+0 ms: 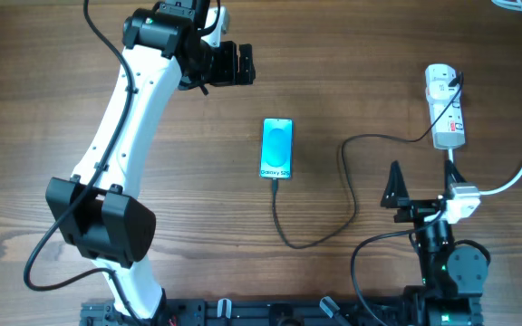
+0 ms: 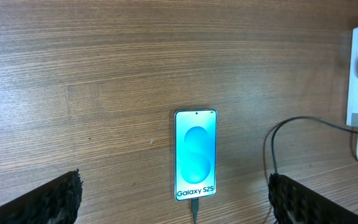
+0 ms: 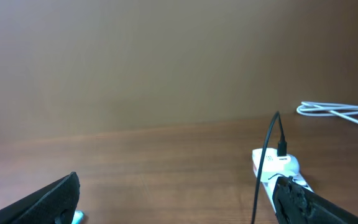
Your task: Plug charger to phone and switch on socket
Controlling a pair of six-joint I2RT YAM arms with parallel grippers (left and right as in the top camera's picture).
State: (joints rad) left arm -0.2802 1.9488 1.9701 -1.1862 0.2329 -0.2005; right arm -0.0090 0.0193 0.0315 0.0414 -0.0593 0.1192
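Observation:
The phone [image 1: 276, 148] lies flat mid-table, its cyan screen lit, and fills the centre of the left wrist view [image 2: 196, 154]. The charger [image 1: 349, 172], a thin black cable, runs from the phone's near edge in a loop to the socket [image 1: 445, 107]. Its connector tip [image 2: 194, 208] sits against the phone's bottom edge and looks inserted. My left gripper [image 1: 236, 63] hovers open, up and left of the phone. My right gripper [image 1: 422, 195] is open, raised, just below the white socket [image 3: 277, 165], with the cable [image 3: 265, 155] between its fingers' span.
A thick white cord [image 1: 515, 177] runs from beside my right gripper up to the table's far right corner. The left arm [image 1: 125, 118] stretches across the left side of the table. Bare wood surrounds the phone.

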